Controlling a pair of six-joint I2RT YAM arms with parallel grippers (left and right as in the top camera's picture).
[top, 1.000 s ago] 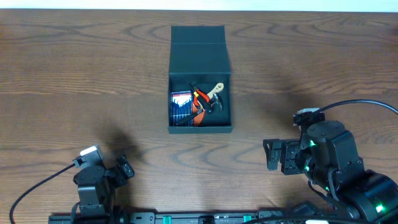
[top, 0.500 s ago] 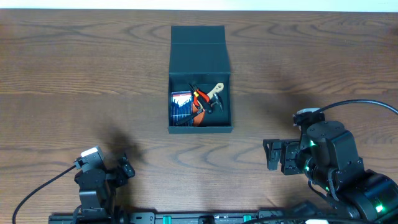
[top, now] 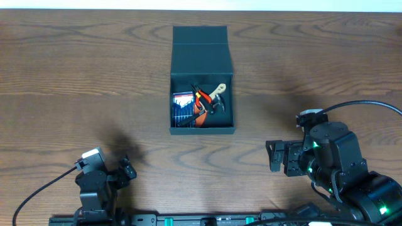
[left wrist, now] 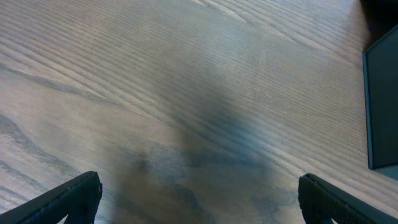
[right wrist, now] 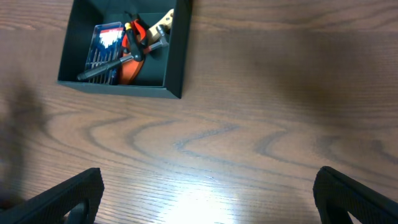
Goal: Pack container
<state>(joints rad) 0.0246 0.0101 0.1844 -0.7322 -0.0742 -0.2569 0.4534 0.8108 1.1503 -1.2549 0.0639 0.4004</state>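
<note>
The container [top: 202, 56] is a dark teal-black box at the table's middle back, its flap lid open and lying back. Inside lie a blue drill-bit set [top: 183, 105], orange-handled pliers [top: 202, 98] and a tool with a pale wooden handle [top: 218, 91]. The box also shows in the right wrist view [right wrist: 178, 59], and its edge shows in the left wrist view [left wrist: 380, 106]. My left gripper [left wrist: 199, 202] is open and empty low at the front left. My right gripper [right wrist: 208, 199] is open and empty at the front right, facing the box.
The wooden table [top: 75, 81] spreads around the box. Black cables run from both arms out to the sides.
The left arm has shifted very slightly to the right. The right arm and the box contents have not moved.
</note>
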